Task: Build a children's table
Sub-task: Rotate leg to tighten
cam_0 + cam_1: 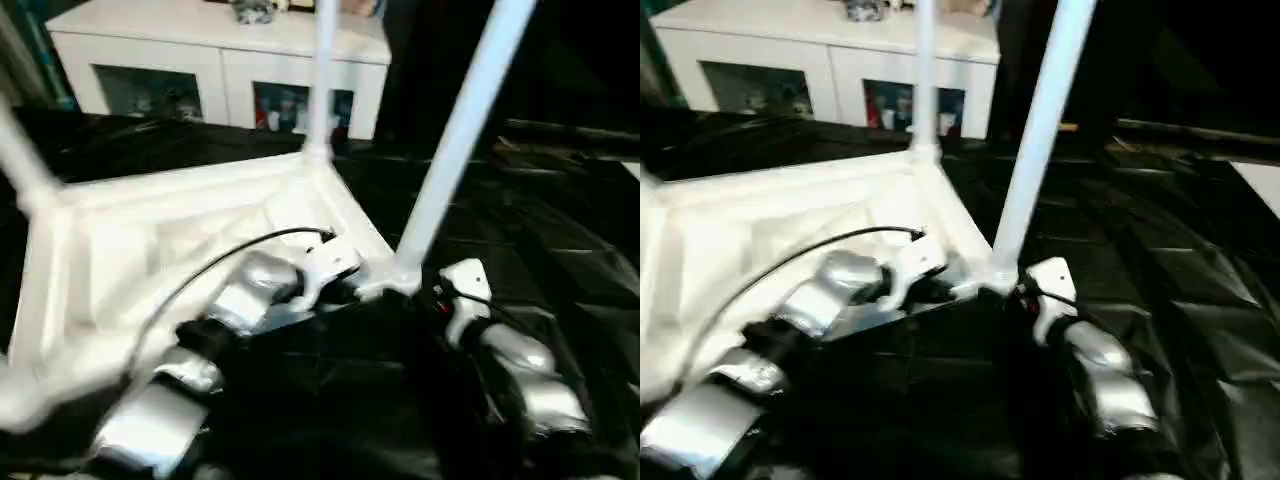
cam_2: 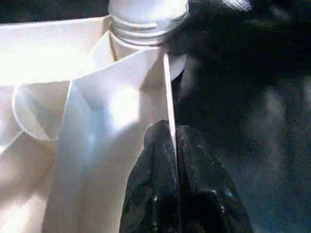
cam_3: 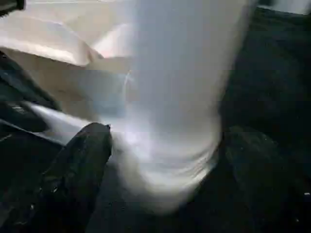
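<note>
The children's table (image 1: 150, 240) lies upside down on the black cloth, its ribbed underside facing up and its white legs pointing upward. One leg (image 1: 455, 130) rises from the near right corner socket, another (image 1: 322, 80) from the far corner, and a third (image 1: 20, 160) at the left. My left gripper (image 2: 171, 133) is shut on the thin rim wall of the table top, just beside the near right socket (image 2: 146, 19). My right gripper (image 3: 167, 145) holds the base of the near right leg (image 3: 180, 73), one black finger (image 3: 82, 160) on each side of it.
The black-cloth work table (image 1: 560, 230) stretches to the right and back. A white cabinet with glass doors (image 1: 220, 60) stands behind it. A black cable (image 1: 230, 250) runs over the left forearm across the table top.
</note>
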You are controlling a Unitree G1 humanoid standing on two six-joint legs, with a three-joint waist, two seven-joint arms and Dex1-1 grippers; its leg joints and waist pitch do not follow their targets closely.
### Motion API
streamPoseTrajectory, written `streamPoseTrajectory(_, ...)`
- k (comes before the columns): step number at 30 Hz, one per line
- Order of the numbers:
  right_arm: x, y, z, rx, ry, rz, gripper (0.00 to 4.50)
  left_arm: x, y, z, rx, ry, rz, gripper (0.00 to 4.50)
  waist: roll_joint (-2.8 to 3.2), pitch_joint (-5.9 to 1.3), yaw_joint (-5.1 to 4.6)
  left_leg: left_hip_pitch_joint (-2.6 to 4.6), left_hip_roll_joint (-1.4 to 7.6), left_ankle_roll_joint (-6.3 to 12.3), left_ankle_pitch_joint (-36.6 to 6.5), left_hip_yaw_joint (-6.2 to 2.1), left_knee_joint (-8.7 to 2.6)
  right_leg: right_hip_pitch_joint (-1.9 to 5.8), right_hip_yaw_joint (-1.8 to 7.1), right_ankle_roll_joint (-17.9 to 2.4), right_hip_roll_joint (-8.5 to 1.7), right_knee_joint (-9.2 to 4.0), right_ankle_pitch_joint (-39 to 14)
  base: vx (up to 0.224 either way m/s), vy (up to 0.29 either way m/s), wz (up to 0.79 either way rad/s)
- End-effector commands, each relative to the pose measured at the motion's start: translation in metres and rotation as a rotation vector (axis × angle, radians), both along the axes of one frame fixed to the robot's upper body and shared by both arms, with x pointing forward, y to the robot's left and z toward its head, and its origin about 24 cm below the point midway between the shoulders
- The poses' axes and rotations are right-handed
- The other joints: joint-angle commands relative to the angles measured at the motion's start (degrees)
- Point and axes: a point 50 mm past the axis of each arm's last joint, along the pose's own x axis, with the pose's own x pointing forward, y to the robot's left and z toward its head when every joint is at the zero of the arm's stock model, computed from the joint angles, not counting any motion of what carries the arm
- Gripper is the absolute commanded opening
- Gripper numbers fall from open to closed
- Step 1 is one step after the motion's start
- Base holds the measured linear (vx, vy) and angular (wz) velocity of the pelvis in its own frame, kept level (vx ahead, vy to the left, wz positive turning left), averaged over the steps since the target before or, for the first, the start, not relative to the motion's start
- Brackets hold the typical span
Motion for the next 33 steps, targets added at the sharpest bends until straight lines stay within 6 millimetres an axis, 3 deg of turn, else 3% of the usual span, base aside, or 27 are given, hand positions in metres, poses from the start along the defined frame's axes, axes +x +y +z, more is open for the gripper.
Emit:
streamPoseTrajectory(1,-0.002,-0.002,0.01,0.013,-0.014,0.057,3.96,-0.015,-0.001,-0.012,-0.007,0.078,-0.116,0.0,-0.35,-2.54,0.73,0.43,3.32,4.88,-14.6,-1.11,-3.23,1.35,2.43,-11.8,-3.66,-4.25,-15.0,0.051,-0.033,0.1)
streamPoseTrajectory(4,-0.008,-0.002,0.01,0.005,-0.005,0.115,3.96,-0.017,0.003,-0.009,-0.009,0.093,-0.15,0.0,-0.25,-2.78,1.41,0.16,3.47,5.99,-8.7,-0.74,-2.85,1.78,2.11,-14.6,-3.21,-2.62,-3.3,0.036,-0.009,0.05)
streamPoseTrajectory(7,-0.015,-0.001,0.01,0.013,0.01,0.184,3.96,-0.021,0.008,-0.005,-0.029,0.126,-0.198,0.0,-0.35,-2.86,1.5,-0.04,3.3,6.83,-6.8,-0.65,-2.61,2.17,2.08,-15.7,-3.25,-2.13,0.7,0.0,0.0,0.0)
streamPoseTrajectory(9,-0.021,-0.001,0.01,0.002,0.024,0.237,3.96,-0.023,0.012,-0.003,-0.032,0.132,-0.22,0.0,-0.19,-2.7,1.49,-0.04,3.22,6.84,-8.2,-0.63,-2.67,2.13,2.04,-15.6,-3.33,-2.4,-1.2,0.0,0.0,0.0)
streamPoseTrajectory(14,-0.025,-0.002,0.011,-0.01,0.034,0.271,3.96,-0.025,0.019,-0.001,-0.027,0.135,-0.243,0.0,-0.1,-2.43,1.35,0.15,3.44,4.11,-12.8,-0.83,-3.2,1.89,2.1,-13.4,-3.5,-3.32,-10.1,0.0,0.0,0.0)
streamPoseTrajectory(17,-0.024,-0.002,0.012,-0.003,0.029,0.27,3.96,-0.025,0.02,0.0,-0.028,0.136,-0.245,0.0,-0.13,-2.49,1.33,0.18,3.41,3.47,-12.7,-0.84,-3.18,1.88,2.14,-13.1,-3.46,-3.26,-10.1,0.0,0.0,0.0)
streamPoseTrajectory(20,-0.024,-0.001,0.014,0.005,0.026,0.276,3.8,-0.026,0.02,0.001,-0.032,0.142,-0.25,0.0,-0.22,-2.7,1.37,0.07,3.31,4.31,-10.0,-0.77,-2.89,2.07,2.13,-13.8,-3.37,-2.72,-5.8,0.0,0.0,0.0)
streamPoseTrajectory(23,-0.023,-0.001,0.014,0.014,0.03,0.282,3.53,-0.027,0.02,0.001,-0.037,0.145,-0.25,0.0,-0.23,-2.72,1.39,0.04,3.24,4.9,-9.2,-0.71,-2.77,2.13,2.08,-14.2,-3.36,-2.61,-4.6,0.0,0.0,0.0)
streamPoseTrajectory(26,-0.023,-0.001,0.013,0.023,0.037,0.264,3.38,-0.026,0.019,0.0,-0.041,0.145,-0.236,0.0,-0.49,-2.64,1.34,0.04,3.26,4.95,-9.8,-0.68,-2.74,2.07,2.08,-14.2,-3.37,-2.72,-6.1,0.0,0.0,0.0)
streamPoseTrajectory(30,-0.019,-0.002,0.008,0.036,0.047,0.2,3.06,-0.023,0.016,-0.003,-0.035,0.132,-0.183,0.0,-0.4,-2.55,1.31,0.05,3.3,4.37,-10.7,-0.75,-2.8,1.97,2.1,-13.8,-3.42,-2.88,-8.0,0.0,0.0,0.0)
streamPoseTrajectory(33,-0.015,-0.002,0.002,0.046,0.054,0.112,2.93,-0.018,0.012,-0.006,-0.031,0.115,-0.115,0.0,-0.45,-2.42,1.16,0.13,3.24,3.03,-12.8,-0.83,-2.96,1.78,2.13,-12.8,-3.49,-3.26,-11.9,0.0,0.0,0.0)
